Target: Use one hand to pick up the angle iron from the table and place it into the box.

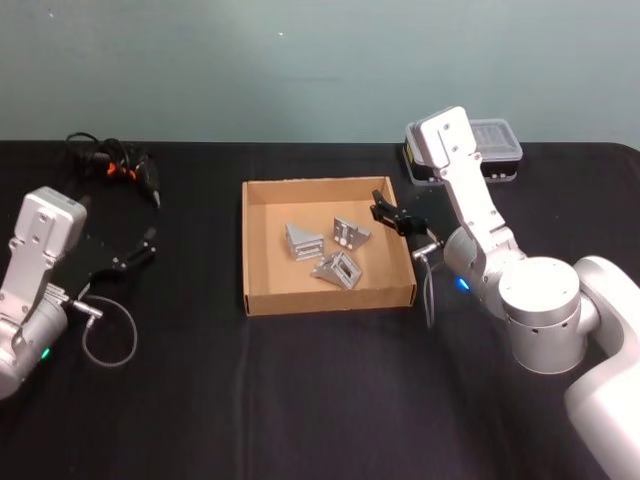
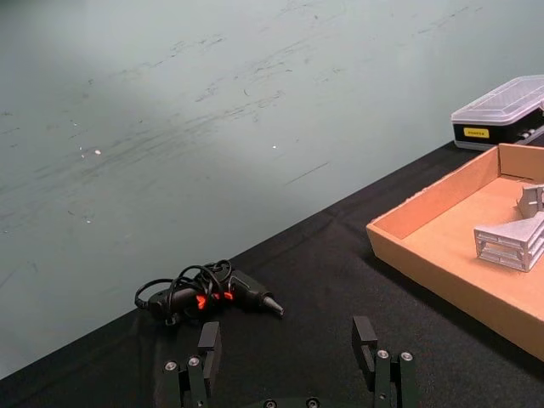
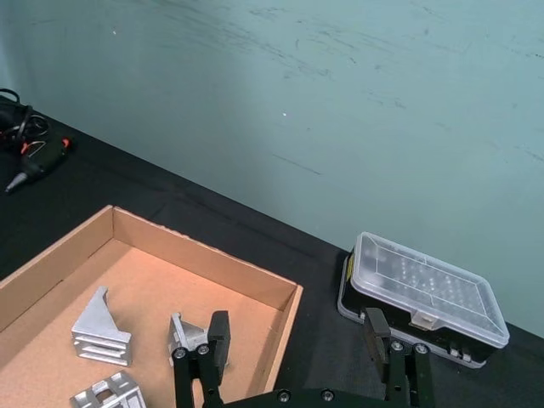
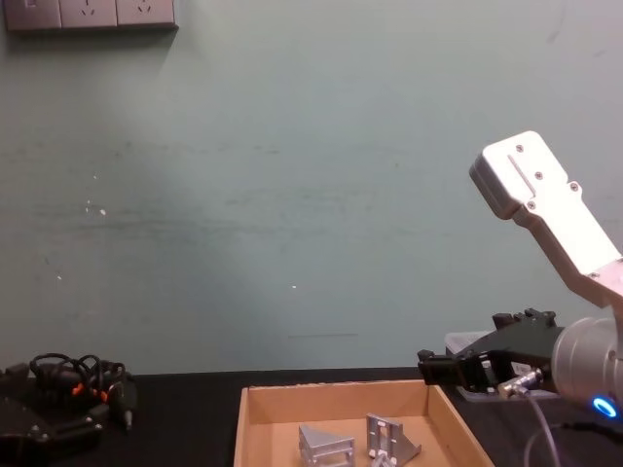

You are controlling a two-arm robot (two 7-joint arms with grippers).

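The right pincer (image 1: 397,219) hangs over the right-hand wall of the box (image 1: 262,300), its black fingers spread and carrying nothing; in the right wrist view the two fingers (image 3: 218,336) stand well apart, one over the cardboard floor and the other beyond the rim. That stance, above the tray with nothing between the fingers, reads as a release already made rather than a reach for something.

Just beside it, inside the box, lie three silver angle irons: one near the middle (image 1: 303,241), one toward the back right (image 1: 351,233) and one nearer the front (image 1: 339,268). They sit close together but apart from the walls. No angle iron is visible on the bare table (image 1: 300,400), so the placing looks done as far as these views tell.

Behind the right arm a black case with a clear lid (image 1: 497,143) stands on the table, outside the box.

The left pincer (image 1: 135,252) rests far to the left, low over the table, also spread and empty, apparently parked. Beyond it lies a black tool with a tangled cord (image 1: 118,167).
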